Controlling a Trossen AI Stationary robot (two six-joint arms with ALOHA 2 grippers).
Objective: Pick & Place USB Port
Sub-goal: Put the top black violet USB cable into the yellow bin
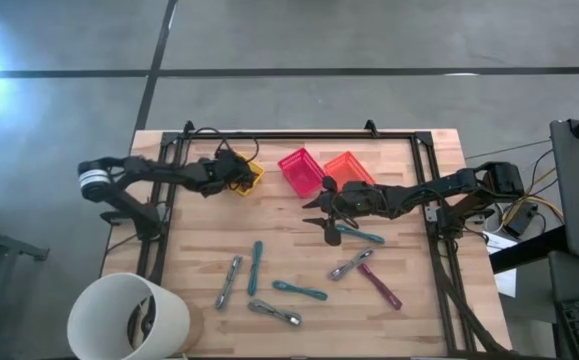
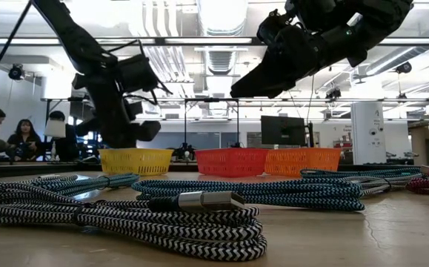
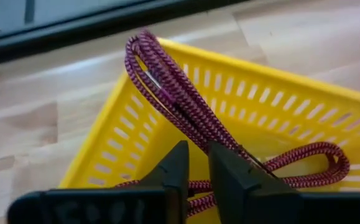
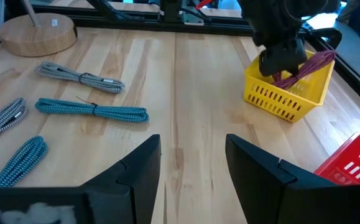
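High view: wooden table (image 1: 299, 255), grey floor (image 1: 369, 35)

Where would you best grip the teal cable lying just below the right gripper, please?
Grip the teal cable at mid-bundle from straight above, fingers across its narrow width: it lies flat, coiled long and thin, clear of its neighbours. The open right gripper hovers close by.

Both arms are dark, jointed assemblies. The left arm (image 1: 154, 172) carries a white band at its elbow, beyond the table's left edge. The right arm (image 1: 439, 190) ends in a black block-shaped base. Each gripper's fingers (image 4: 136, 171) are matte black, flat-faced and wedge-shaped.
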